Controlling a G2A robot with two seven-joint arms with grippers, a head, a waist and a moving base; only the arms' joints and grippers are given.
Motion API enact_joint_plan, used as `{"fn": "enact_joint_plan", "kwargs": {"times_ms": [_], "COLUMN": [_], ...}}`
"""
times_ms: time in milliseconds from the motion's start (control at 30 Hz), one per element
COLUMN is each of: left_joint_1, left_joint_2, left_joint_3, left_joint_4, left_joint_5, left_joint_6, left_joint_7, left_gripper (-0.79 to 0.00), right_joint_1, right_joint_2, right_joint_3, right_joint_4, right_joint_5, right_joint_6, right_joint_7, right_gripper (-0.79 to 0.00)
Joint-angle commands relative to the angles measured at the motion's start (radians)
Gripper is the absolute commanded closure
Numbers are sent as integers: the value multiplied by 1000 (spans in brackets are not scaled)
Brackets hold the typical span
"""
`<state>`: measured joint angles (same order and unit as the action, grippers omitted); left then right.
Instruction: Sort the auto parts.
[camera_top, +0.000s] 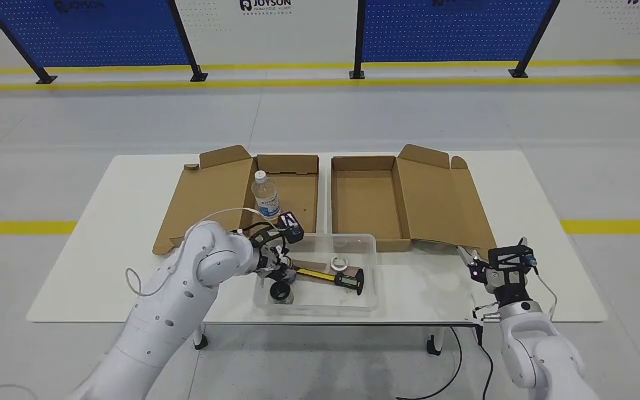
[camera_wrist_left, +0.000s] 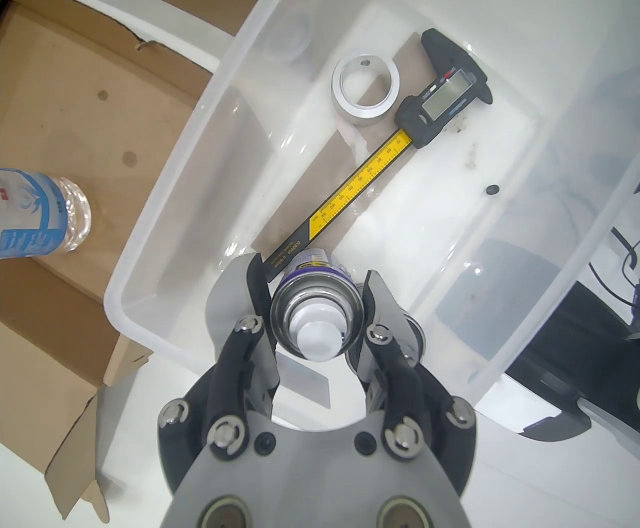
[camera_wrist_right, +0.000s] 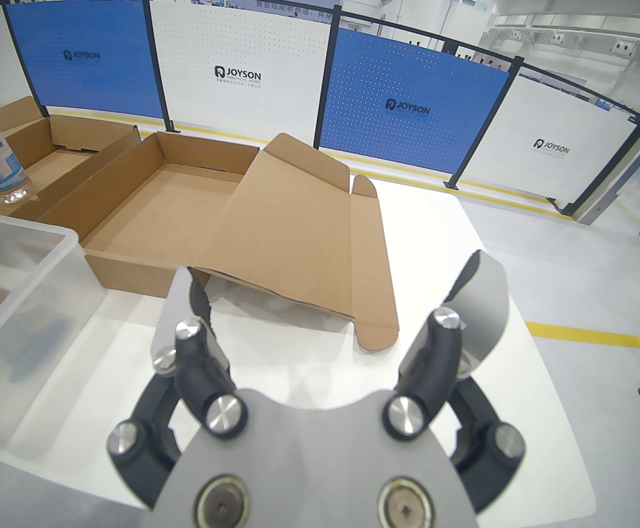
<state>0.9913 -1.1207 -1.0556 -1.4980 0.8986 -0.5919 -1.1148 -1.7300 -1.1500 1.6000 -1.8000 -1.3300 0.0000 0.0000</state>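
My left gripper is shut on a purple spray can with a white nozzle, held over the near left end of a clear plastic bin. From above, the gripper and the can hang at the bin's left edge. Inside the bin lie a black and yellow digital caliper, a metal ring and a black wheel-like part. My right gripper stands open and empty over the table's right side, right of the bin and near the right box's flap.
Two open cardboard boxes sit behind the bin. A water bottle stands in the left box. The white table has free room at its right and front edges.
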Motion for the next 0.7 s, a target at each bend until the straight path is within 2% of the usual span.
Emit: {"fn": "enact_joint_plan", "kwargs": {"times_ms": [0,233,433,667], "left_joint_1": [4,31,50,24], "left_joint_2": [4,28,68,124], "left_joint_3": [-12,-68,-47,-14], "left_joint_4": [-24,-166,-278,-303], "left_joint_5": [-19,-142,-220,-276], "left_joint_6": [-7,-60,-61,-65], "left_joint_7": [5,-53,-53,-49], "left_gripper": [0,0,0,0], "right_joint_1": [0,0,0,0], "right_joint_2": [0,0,0,0], "right_joint_3": [0,0,0,0], "right_joint_4": [0,0,0,0], "right_joint_5": [0,0,0,0], "right_joint_6": [0,0,0,0], "right_joint_7": [0,0,0,0], "right_gripper": [-785,-785,-785,-785]}}
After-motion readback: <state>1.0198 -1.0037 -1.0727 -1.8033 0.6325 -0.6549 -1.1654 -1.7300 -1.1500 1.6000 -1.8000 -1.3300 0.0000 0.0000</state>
